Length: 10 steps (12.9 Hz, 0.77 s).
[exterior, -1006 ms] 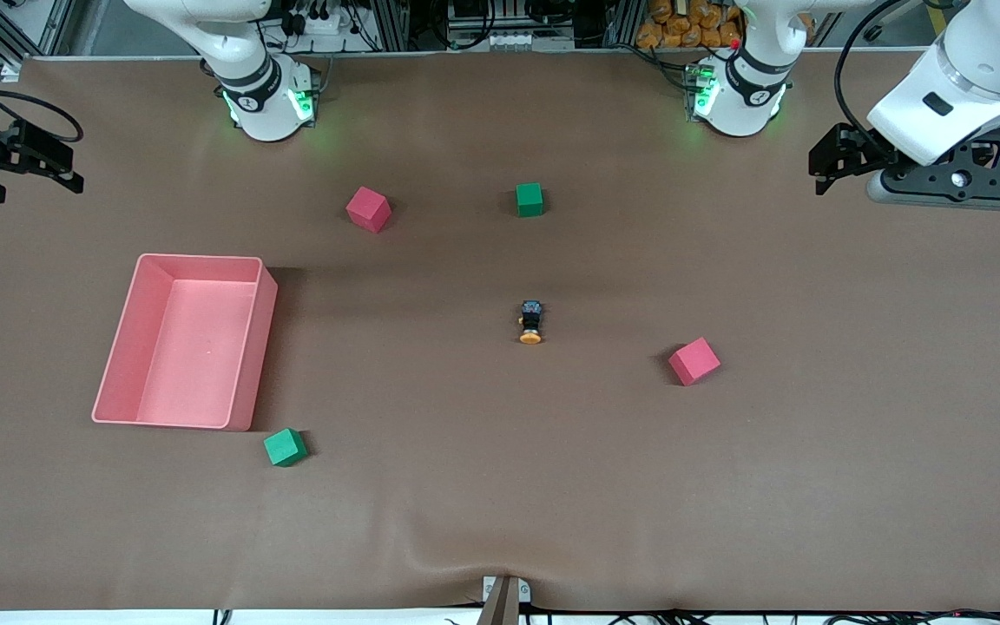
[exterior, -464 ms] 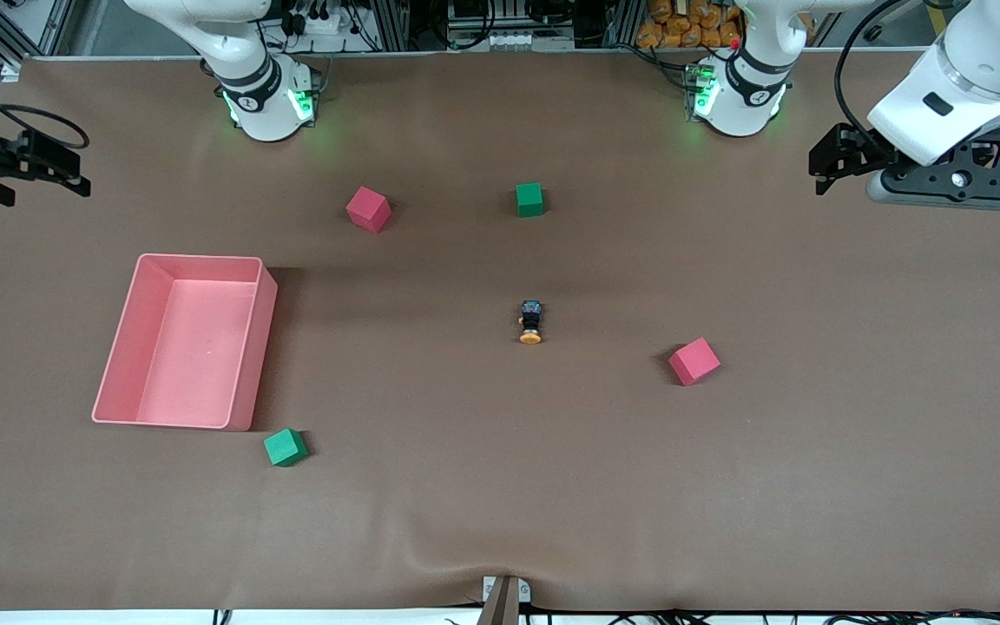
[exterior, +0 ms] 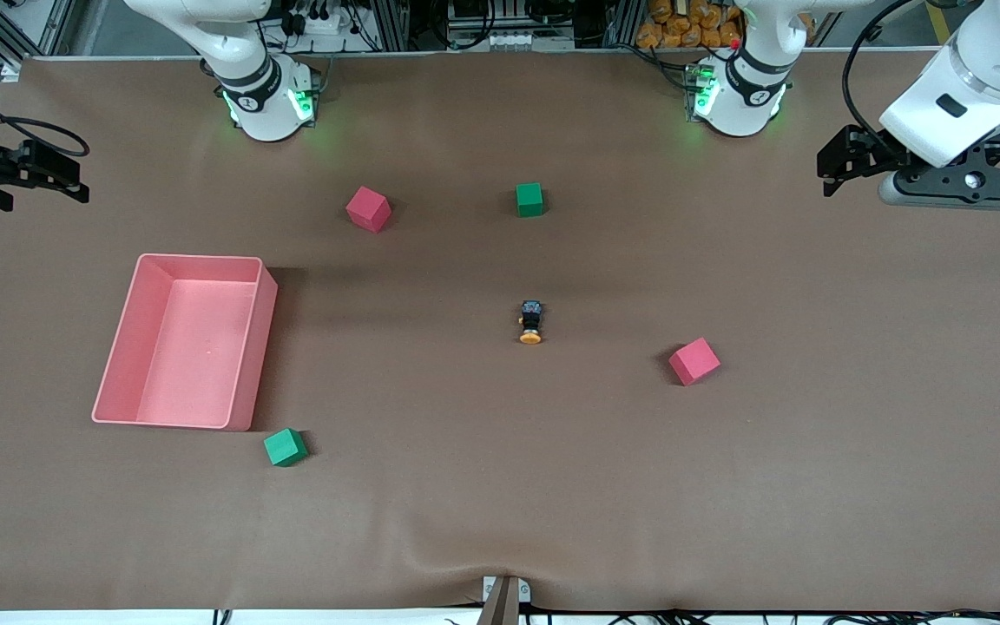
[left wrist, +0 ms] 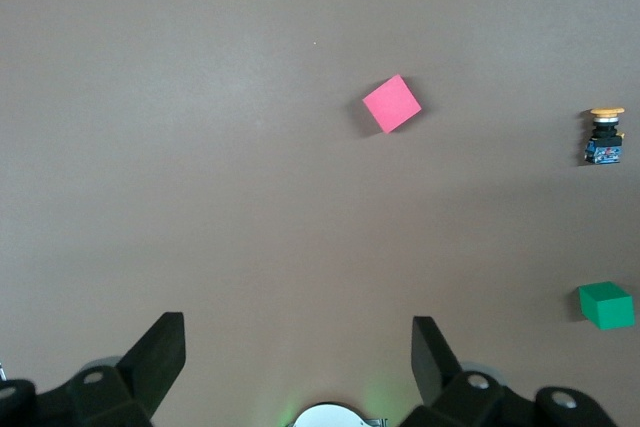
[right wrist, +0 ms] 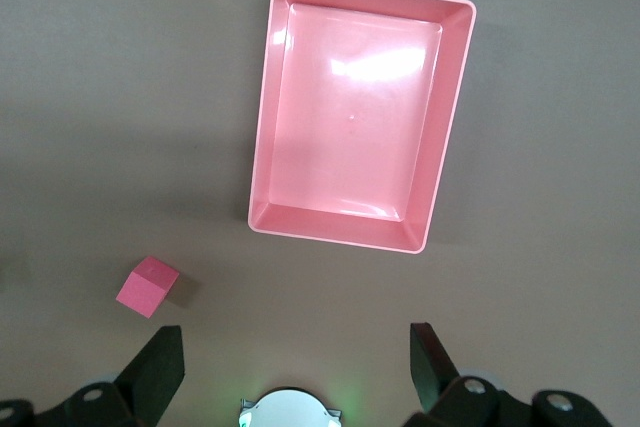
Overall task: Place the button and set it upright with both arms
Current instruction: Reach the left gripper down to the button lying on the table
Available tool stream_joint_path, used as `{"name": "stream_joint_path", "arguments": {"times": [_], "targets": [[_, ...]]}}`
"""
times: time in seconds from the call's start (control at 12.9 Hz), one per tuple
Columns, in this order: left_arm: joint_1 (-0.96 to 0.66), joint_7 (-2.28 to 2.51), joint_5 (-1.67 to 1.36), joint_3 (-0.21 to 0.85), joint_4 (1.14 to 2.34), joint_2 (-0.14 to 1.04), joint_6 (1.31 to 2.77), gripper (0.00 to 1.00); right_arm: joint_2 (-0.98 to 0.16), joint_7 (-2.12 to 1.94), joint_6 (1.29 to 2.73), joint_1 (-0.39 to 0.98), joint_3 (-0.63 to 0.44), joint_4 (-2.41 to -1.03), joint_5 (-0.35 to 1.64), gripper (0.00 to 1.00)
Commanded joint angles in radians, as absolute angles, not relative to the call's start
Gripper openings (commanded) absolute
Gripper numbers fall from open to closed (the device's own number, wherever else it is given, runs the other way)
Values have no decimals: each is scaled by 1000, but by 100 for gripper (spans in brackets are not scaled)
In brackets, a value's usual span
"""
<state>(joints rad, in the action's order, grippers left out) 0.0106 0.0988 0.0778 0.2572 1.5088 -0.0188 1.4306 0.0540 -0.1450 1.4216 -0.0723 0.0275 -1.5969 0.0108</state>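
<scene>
A matte brown surface (exterior: 812, 486) is filling nearly the whole front view, its covering rippling slightly at the edge nearest the front camera, where a small metal bracket (exterior: 504, 595) is sticking up. Along the top edge, aluminium framing (exterior: 396, 22), tangled black cables (exterior: 326, 17) and a stack of orange objects (exterior: 682, 26) are crowding the backdrop. Soft shadows are lying across the covering.
</scene>
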Motion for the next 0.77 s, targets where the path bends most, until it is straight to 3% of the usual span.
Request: {"name": "stream_joint_path", "arguments": {"times": [0.0, 0.46, 0.7], "targets": [[21, 78, 78, 244, 1505, -32, 1428, 100, 63, -149, 1434, -101, 41, -1591, 0, 100], [-4, 92, 48, 256, 1509, -12, 1428, 100, 55, -149, 1470, -101, 41, -1592, 3, 100], [-105, 161, -47, 288, 1505, 148, 1433, 100, 54, -149, 1473, -101, 41, -1591, 11, 100]]}}
